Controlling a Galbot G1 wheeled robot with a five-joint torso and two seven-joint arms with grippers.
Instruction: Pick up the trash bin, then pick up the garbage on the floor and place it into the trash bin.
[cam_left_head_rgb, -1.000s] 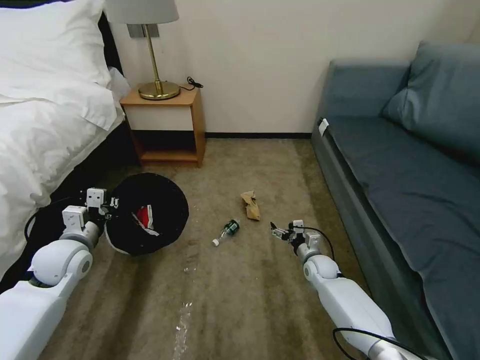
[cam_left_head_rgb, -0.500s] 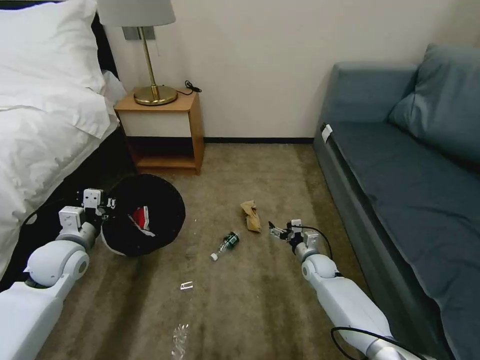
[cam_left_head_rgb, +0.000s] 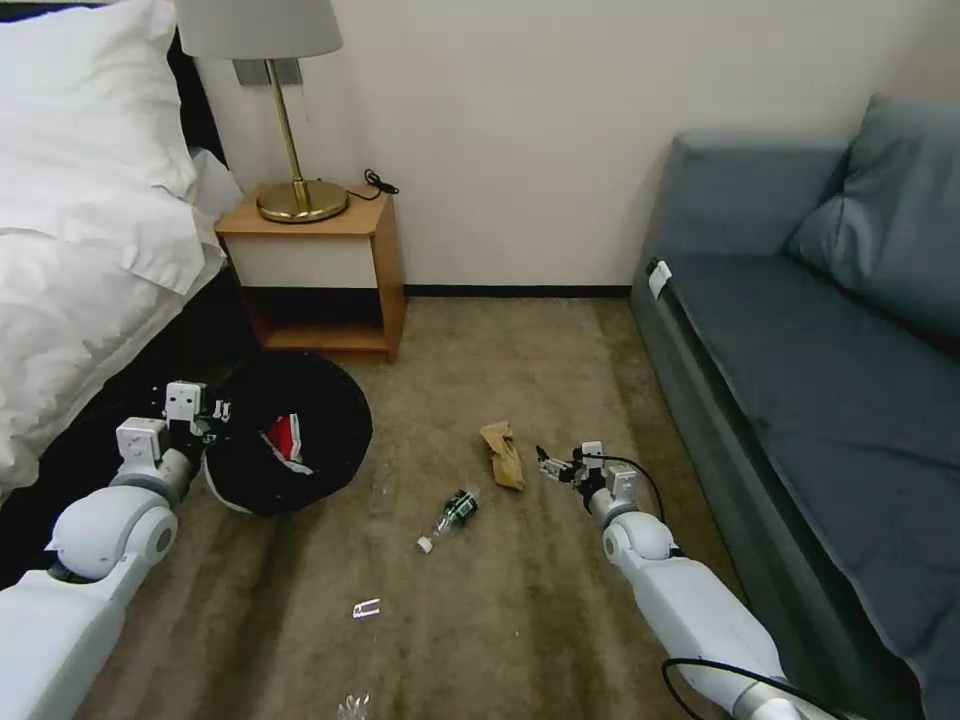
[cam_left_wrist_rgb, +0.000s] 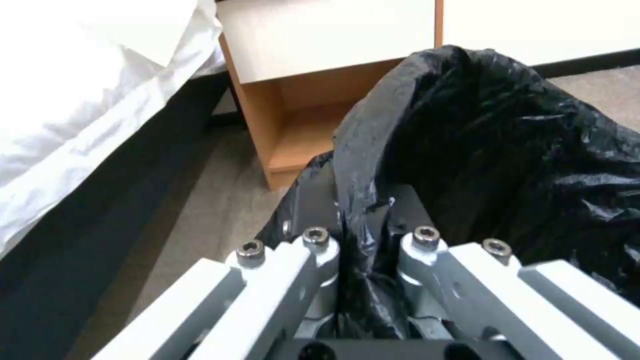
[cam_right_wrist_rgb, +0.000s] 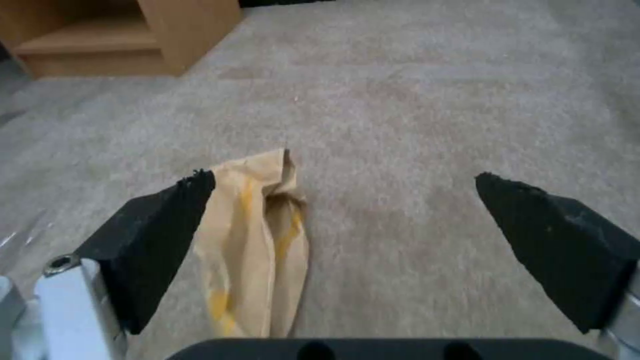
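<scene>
arms: glossy white rounded shells, grey joint rings | wrists: boxy white camera blocks, black cable looping at each | left gripper (cam_left_wrist_rgb: 363, 220): silver linkage bars, hex-socket screws | right gripper (cam_right_wrist_rgb: 347, 220): black wedge foam pads (cam_right_wrist_rgb: 160, 240) on silver fingers

Beige carpet (cam_left_head_rgb: 520, 340) between a white-sheeted bed (cam_left_head_rgb: 70, 300) and blue sofa (cam_left_head_rgb: 820, 330), with a lamp (cam_left_head_rgb: 280, 120) on a wooden nightstand (cam_left_head_rgb: 320, 270).

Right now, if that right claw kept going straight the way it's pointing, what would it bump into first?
Most likely the crumpled brown paper. The right gripper is open well above the carpet, and the paper lies beside one finger, not centred in the gap. Beyond it the way looks free, though depth is hard to judge.
</scene>
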